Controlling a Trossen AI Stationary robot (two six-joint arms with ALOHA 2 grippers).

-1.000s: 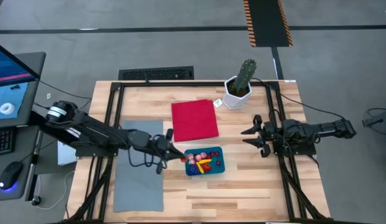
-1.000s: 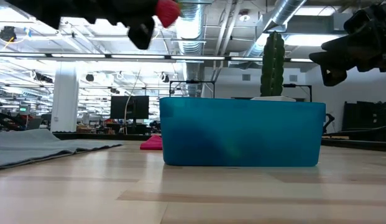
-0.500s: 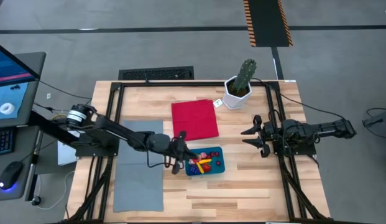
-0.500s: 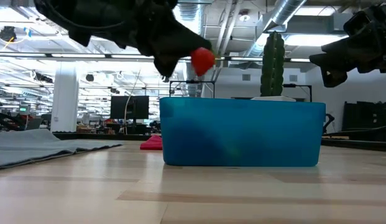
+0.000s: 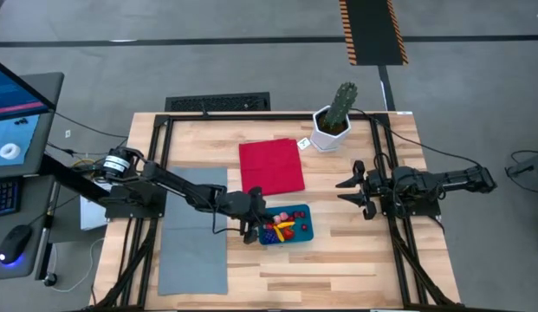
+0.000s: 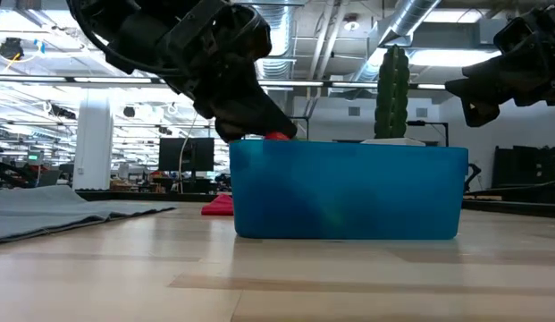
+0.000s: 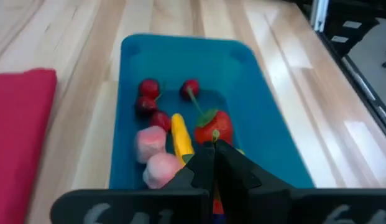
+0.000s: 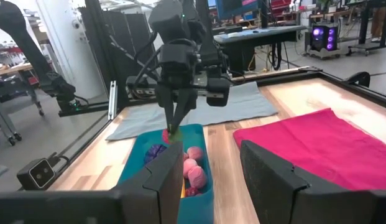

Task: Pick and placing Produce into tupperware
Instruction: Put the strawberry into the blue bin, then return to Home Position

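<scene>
**Left jaws closed on a red piece over the tupperware**

Left gripper (image 7: pixel 212 163): jaws closed on a small red produce piece (image 6: pixel 277 137), which shows just at the container's rim in the low view. The gripper tip points down into the end of the tupperware (image 5: pixel 303 232) nearest the grey mat (image 5: pixel 192 251), seen also from the right wrist view.

Tupperware contents, from the left wrist view: a strawberry (image 7: pixel 214 126) with green leaves just past the closed fingertips, a yellow banana-like piece (image 7: pixel 181 136) beside it, two pink pieces (image 7: pixel 150 141) next to that, and dark red cherries (image 7: pixel 148 88) farther in. A dark blue-purple cluster (image 8: pixel 155 151) lies in the container's end nearest the left arm.

Tupperware sits on the wooden counter (image 5: pixel 355 260), between the grey mat and the right arm, just beside one corner of the red cloth (image 5: pixel 270 167).

Right gripper (image 5: pixel 348 191): jaws open, empty, hovering above the counter well apart from the tupperware.

Cactus in white pot (image 5: pixel 335 116) stands at the far edge of the counter, beyond the red cloth.
</scene>
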